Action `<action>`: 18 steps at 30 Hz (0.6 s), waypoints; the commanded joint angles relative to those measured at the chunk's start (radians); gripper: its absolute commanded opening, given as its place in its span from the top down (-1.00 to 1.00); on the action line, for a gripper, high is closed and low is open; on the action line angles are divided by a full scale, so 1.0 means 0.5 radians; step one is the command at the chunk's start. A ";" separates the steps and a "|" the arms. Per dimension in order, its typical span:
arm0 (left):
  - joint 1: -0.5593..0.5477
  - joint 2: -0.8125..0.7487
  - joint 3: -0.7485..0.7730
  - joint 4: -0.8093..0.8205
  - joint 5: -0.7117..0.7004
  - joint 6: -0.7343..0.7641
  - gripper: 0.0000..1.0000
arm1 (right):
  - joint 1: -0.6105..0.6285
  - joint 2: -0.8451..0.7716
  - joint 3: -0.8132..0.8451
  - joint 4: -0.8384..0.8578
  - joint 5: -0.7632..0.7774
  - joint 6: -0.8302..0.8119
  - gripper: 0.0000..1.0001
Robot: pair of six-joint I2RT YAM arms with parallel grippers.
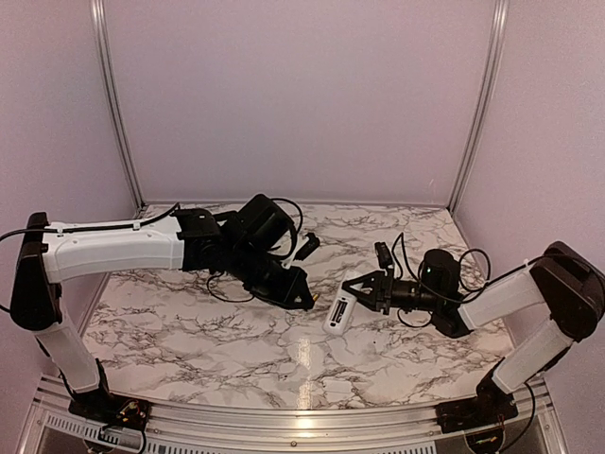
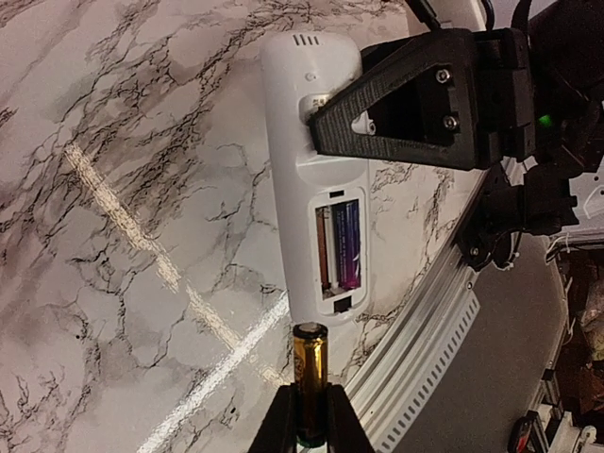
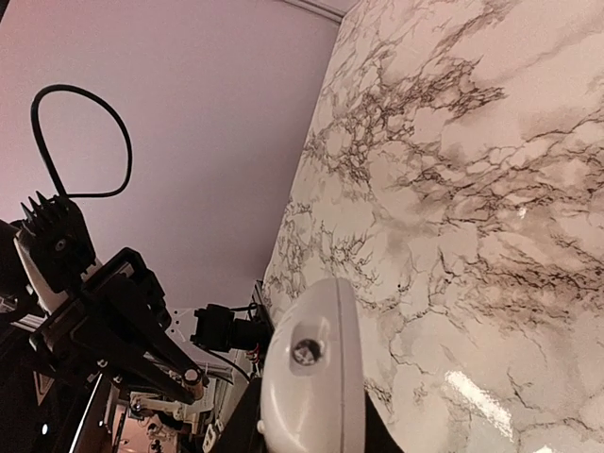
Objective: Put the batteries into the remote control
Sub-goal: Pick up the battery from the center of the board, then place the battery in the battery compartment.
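Note:
My right gripper (image 1: 359, 295) is shut on the remote control (image 1: 338, 313), a white handset held above the table's middle. In the left wrist view the remote control (image 2: 307, 198) shows its back. Its battery bay (image 2: 337, 250) is uncovered, with one purple battery (image 2: 347, 243) in the right slot and the left slot bare. A black right finger (image 2: 415, 109) clamps the remote's upper part. My left gripper (image 2: 310, 420) is shut on a golden-brown battery (image 2: 310, 363), which stands just below the remote's lower end, apart from it. The right wrist view shows the remote's rounded end (image 3: 311, 377) between my right gripper (image 3: 307, 429).
A marble-patterned table (image 1: 217, 331) lies under both arms, with an aluminium rail (image 1: 284, 421) along its near edge. Plain walls (image 1: 302, 95) close the back and sides. Loose black cables (image 1: 284, 213) loop off both wrists.

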 commanded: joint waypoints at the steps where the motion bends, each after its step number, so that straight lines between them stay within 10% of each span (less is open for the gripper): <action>1: -0.024 0.064 0.088 0.013 0.041 -0.054 1.00 | 0.062 0.076 0.062 0.138 0.089 0.064 1.00; 18: -0.052 0.286 0.169 -0.068 0.039 -0.072 0.96 | 0.182 0.310 0.156 0.414 0.164 0.217 1.00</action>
